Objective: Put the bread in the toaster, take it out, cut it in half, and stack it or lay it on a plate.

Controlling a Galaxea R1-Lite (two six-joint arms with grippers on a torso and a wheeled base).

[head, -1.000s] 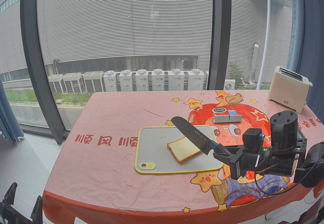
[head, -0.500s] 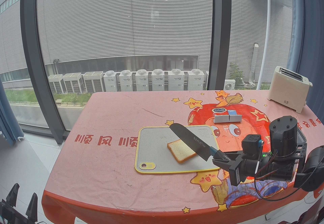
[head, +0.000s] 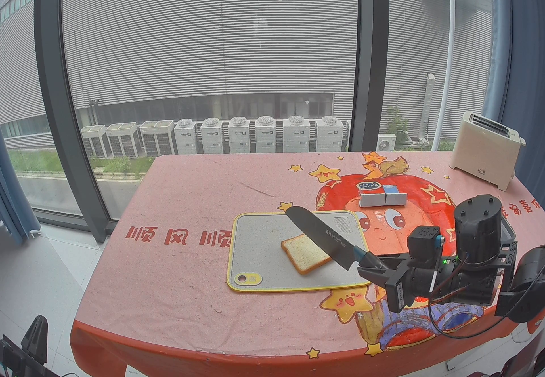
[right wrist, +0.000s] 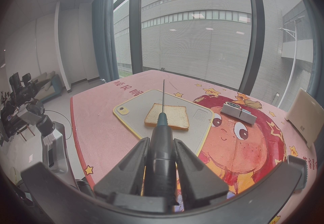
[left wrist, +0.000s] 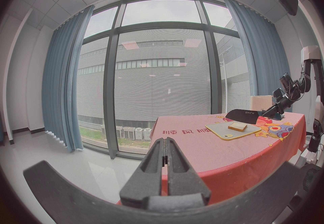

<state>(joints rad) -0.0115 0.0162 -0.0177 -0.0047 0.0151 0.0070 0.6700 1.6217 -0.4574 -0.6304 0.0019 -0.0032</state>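
Observation:
A slice of bread point(head: 305, 253) point(right wrist: 167, 116) lies whole on the grey, yellow-rimmed cutting board point(head: 260, 247) point(right wrist: 135, 111) in the middle of the table. My right gripper point(head: 376, 266) point(right wrist: 161, 148) is shut on the handle of a black knife point(head: 322, 236) point(right wrist: 163, 96). The blade hangs over the bread's right side, pointing far-left, edge downward. The cream toaster point(head: 486, 150) point(right wrist: 305, 113) stands at the table's far right corner. My left gripper point(left wrist: 165, 159) is shut on nothing, low and well off the table's left side, with the bread point(left wrist: 238, 126) far off.
A small grey knife holder point(head: 383, 198) point(right wrist: 239, 112) sits behind the board on the pink cartoon tablecloth point(head: 187, 196). Large windows run behind the table. Bare cloth lies to the left of the board and along the front edge.
The right arm lowered the knife slightly and drew it a little leftward over the bread. The left gripper closed in the head view's bottom left corner.

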